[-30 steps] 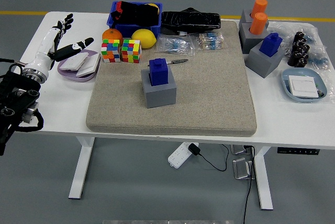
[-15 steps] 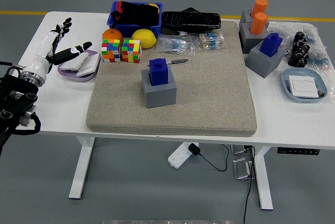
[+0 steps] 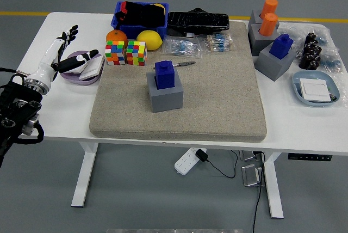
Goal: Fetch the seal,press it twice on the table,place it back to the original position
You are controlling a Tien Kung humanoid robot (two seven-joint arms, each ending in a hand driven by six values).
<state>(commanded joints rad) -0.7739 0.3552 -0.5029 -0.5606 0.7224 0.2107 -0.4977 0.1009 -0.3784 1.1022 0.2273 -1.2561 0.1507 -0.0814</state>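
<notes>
One hand shows: the left hand (image 3: pixel 60 53), fingers spread and holding nothing, hovers over the table's (image 3: pixel 65 108) left end. Right of it and slightly nearer, well apart, the blue seal (image 3: pixel 164 73) stands upright in its grey holder (image 3: pixel 165 96) on the mat (image 3: pixel 217 97). Reaching it likely means sweeping rightward. Farther off lie two puzzle cubes (image 3: pixel 126 52).

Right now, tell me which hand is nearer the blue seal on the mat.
Left. The left hand hovers open over the table's far left, well left of the blue seal on its grey block. The right hand is out of view.
</notes>
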